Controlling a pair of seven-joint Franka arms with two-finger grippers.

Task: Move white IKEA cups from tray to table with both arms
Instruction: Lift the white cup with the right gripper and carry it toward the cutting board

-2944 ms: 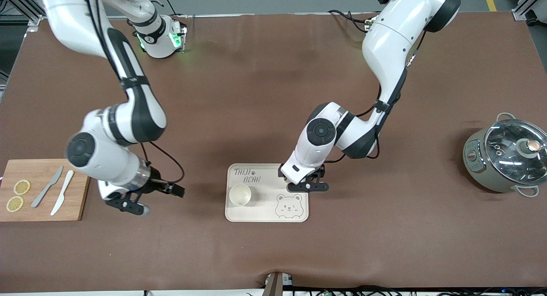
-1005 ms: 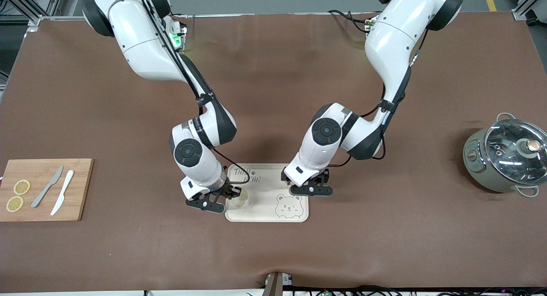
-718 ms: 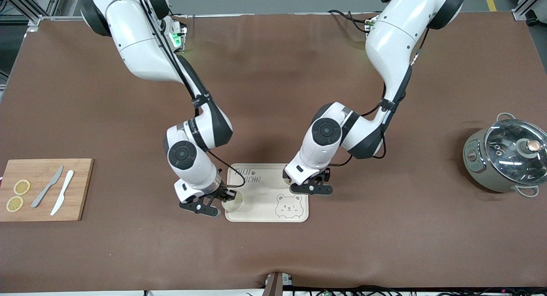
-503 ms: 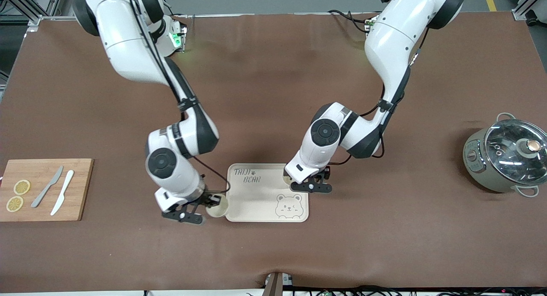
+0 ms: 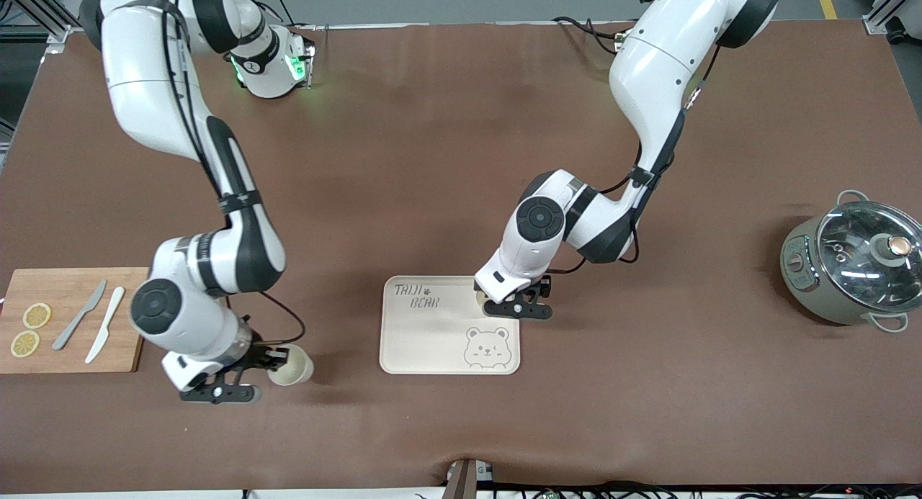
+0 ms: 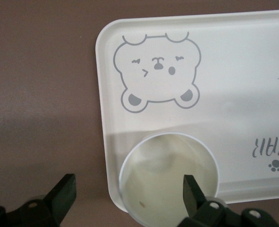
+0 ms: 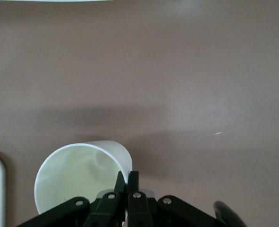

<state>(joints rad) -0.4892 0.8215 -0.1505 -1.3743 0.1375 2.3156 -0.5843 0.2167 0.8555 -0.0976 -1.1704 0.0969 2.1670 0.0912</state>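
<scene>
My right gripper [image 5: 271,359] is shut on the rim of one white IKEA cup [image 5: 292,367], one finger inside and one outside. It holds the cup over the bare brown table between the cutting board and the bear-print tray [image 5: 432,340]. In the right wrist view the fingers [image 7: 128,180] pinch the cup [image 7: 78,177] at its wall. My left gripper [image 5: 513,301] hangs open over the tray's corner toward the left arm's end. There a second cup [image 6: 170,177] stands on the tray [image 6: 252,71]. One fingertip [image 6: 191,191] is over the cup's mouth, the other over the table.
A wooden cutting board [image 5: 133,319] with two lemon slices and two knives lies toward the right arm's end. A grey pot with a glass lid [image 5: 853,261] stands toward the left arm's end.
My right arm has carried its cup off the tray toward the cutting board. The left gripper stayed open over the tray's corner, shifting only slightly.
</scene>
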